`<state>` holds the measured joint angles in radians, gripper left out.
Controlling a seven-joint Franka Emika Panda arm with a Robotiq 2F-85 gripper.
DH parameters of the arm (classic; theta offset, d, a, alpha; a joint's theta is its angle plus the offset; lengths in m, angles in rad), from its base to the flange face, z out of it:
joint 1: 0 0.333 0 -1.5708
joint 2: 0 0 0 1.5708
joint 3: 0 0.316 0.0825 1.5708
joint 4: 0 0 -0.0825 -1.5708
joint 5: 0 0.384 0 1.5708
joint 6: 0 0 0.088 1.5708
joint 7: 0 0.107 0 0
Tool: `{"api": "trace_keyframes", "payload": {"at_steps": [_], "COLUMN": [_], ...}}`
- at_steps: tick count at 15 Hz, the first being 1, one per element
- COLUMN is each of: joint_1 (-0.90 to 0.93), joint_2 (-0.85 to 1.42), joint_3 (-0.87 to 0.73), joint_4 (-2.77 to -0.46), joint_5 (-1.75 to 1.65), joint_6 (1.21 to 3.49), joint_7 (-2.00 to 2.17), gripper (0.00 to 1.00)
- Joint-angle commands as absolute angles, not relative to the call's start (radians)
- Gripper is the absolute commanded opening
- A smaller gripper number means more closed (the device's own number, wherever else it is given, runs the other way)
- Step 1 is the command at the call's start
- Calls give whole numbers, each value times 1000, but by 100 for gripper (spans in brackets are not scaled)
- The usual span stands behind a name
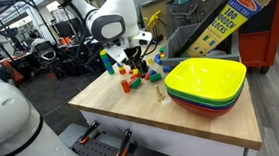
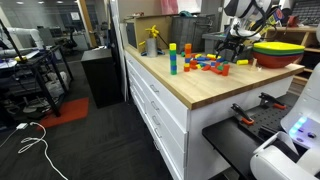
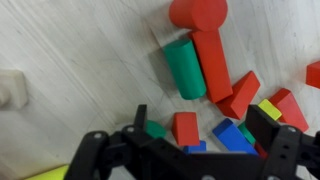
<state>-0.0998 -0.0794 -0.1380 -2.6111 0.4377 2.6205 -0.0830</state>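
Between spread jaws lies a red block (image 3: pixel 186 128); exterior views seemingly hide it.

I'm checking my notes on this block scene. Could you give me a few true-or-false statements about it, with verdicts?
1. The gripper has its jaws open. True.
2. The gripper is holding the green cylinder. False: the cylinder lies on its side on the table, apart from the fingers, which grip nothing.
3. A yellow bowl sits on top of the stack of bowls. True.
4. The loose blocks are piled inside the yellow bowl. False: they lie on the table beside the bowls, and no block shows in the top bowl.
5. In the wrist view, a red block lies below the gap between the fingers. True.
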Motion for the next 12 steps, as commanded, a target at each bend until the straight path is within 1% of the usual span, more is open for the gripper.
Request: {"api": "trace_keyframes", "payload": {"at_steps": [1,4,7,12], "joint_1": [-96,-89,-68,3], "joint_2": [-156,-193,-239,-259], "joint_3": [-141,-147,-158,-164], "joint_4": [-2716,-2774,-2813,-2779], "joint_5": [436,434,455,508], "joint_6": [2716,2735,2684,2612], "joint_7": [-132,-142,-185,-245], "gripper": [100,100,100,100]}}
